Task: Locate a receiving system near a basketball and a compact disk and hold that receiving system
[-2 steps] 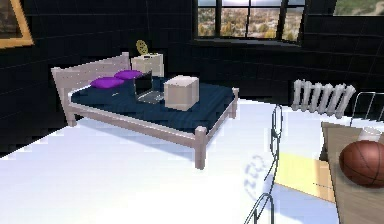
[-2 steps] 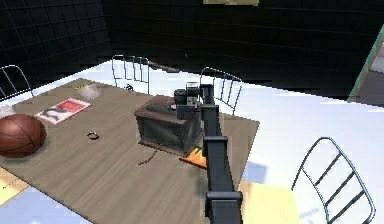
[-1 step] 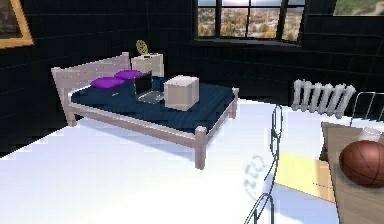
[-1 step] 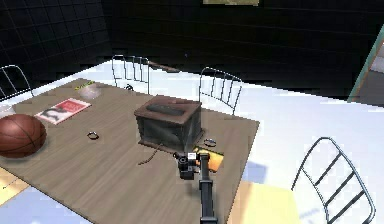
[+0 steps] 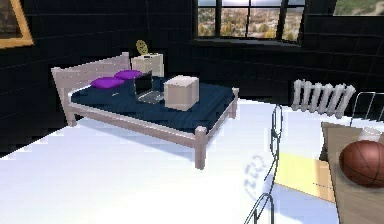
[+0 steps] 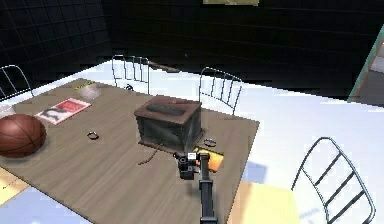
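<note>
A dark boxy receiving system (image 6: 168, 120) with a cord trailing from it stands mid-table on the wooden table (image 6: 100, 170). An orange-brown basketball (image 6: 20, 135) rests at the table's left end and shows again at the forward view's right edge (image 5: 365, 163). Between ball and box lies a small ring-shaped thing (image 6: 92, 134), perhaps the disk. My arm (image 6: 205, 198) rises from the bottom edge. The gripper (image 6: 184, 161) sits just in front of the box's near side, over the tabletop. I cannot tell whether it holds anything.
A yellow thing (image 6: 212, 158) lies beside the gripper, and a red-and-white paper (image 6: 62, 108) near the ball. Wire chairs (image 6: 222, 90) (image 6: 130, 70) (image 6: 338, 180) ring the table. Ahead stand a bed (image 5: 130, 108) carrying a laptop and a box (image 5: 181, 93), a radiator (image 5: 320, 97) and another wire chair (image 5: 268, 150).
</note>
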